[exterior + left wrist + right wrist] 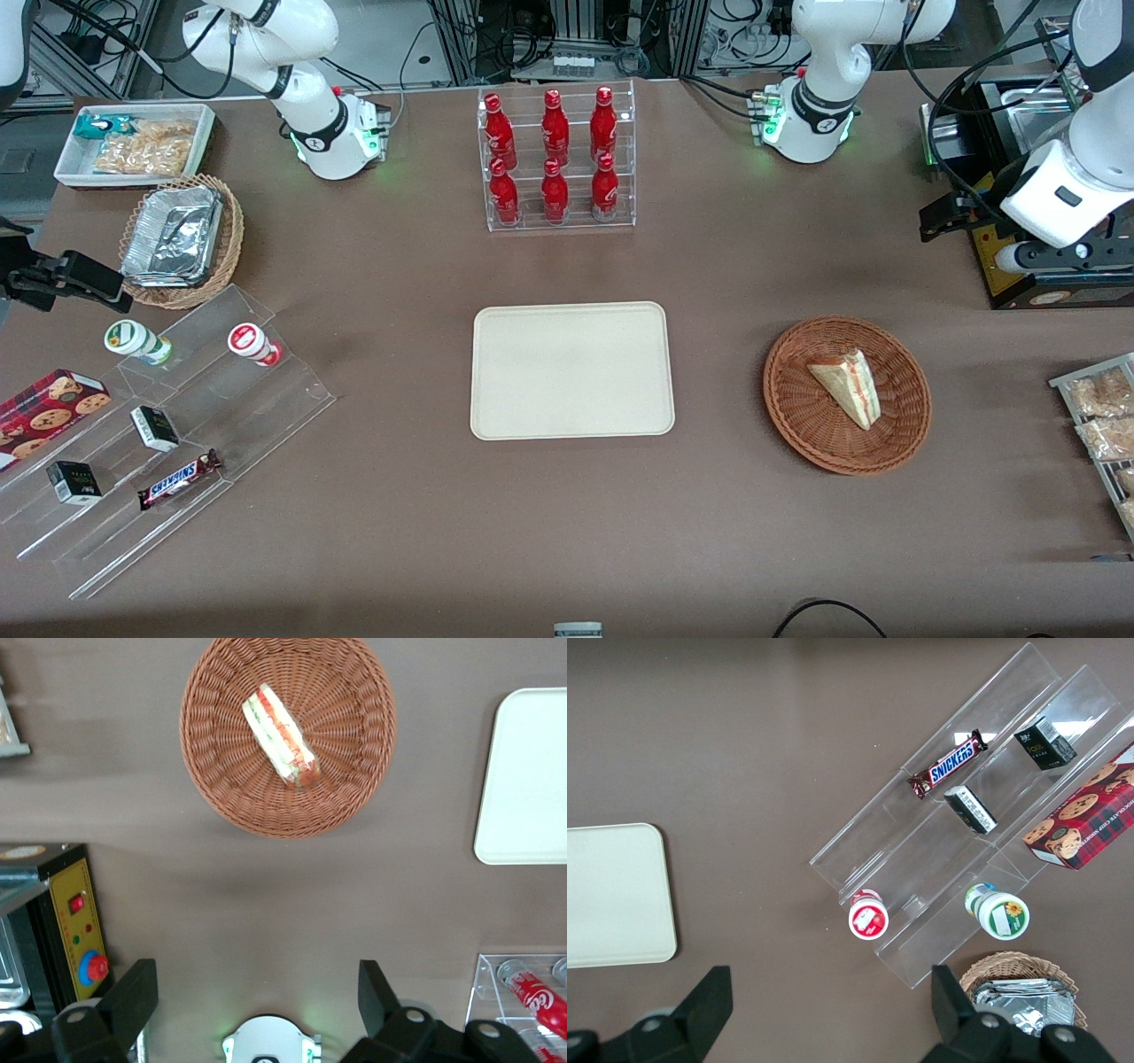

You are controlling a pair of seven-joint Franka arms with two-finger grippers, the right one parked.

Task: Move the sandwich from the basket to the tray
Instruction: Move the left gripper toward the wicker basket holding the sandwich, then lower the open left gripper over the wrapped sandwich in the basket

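A brown table (372,496) is seen, backed by cabling. One sandwich (849,385) lies in one basket (797,421), at 3 o'clock from one bare tray (571,370). Six red bottles (554,151) are racked at 12 o'clock. The gripper (257,992) is held wide open, raised above the table farther back than the basket.

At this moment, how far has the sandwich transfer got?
Nothing done yet. The triangular white-bread sandwich lies in the round reddish-brown wicker basket; the cream rectangular plastic tray holds nothing. The left gripper, jaws open, hangs above the table, holding nothing. Grasp, carry and placement remain.
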